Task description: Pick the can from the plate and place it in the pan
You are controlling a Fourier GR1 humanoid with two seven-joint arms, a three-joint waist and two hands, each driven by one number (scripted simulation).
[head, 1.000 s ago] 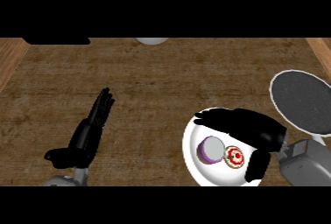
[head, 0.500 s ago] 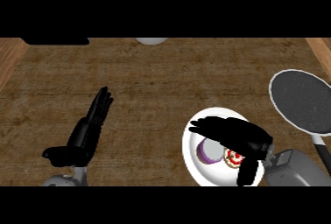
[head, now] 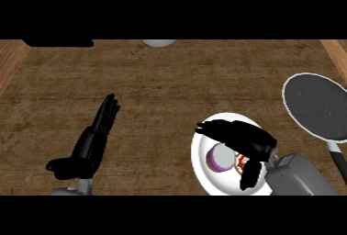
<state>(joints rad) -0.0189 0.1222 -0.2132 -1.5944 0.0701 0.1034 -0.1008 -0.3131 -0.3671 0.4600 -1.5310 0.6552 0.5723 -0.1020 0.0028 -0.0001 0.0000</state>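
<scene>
Brown wooden counter (head: 169, 92) carries a white plate (head: 203, 176) where the right hand (head: 247, 140) reaches over the can (head: 222, 158).

Brown wood-grain table (head: 176, 92), mottled, fills nearly whole view. Lighter plank strips at 9 o'clock edge (head: 9, 64) and 2 o'clock corner (head: 336, 51). Dark flat shape (head: 58, 42) at 11 o'clock. Pale rounded object (head: 158, 43) at 12 o'clock, cut by edge. Even, flat light.

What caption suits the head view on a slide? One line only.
Right hand hovers over the can on the white plate, pan alongside; left hand rests open.
</scene>
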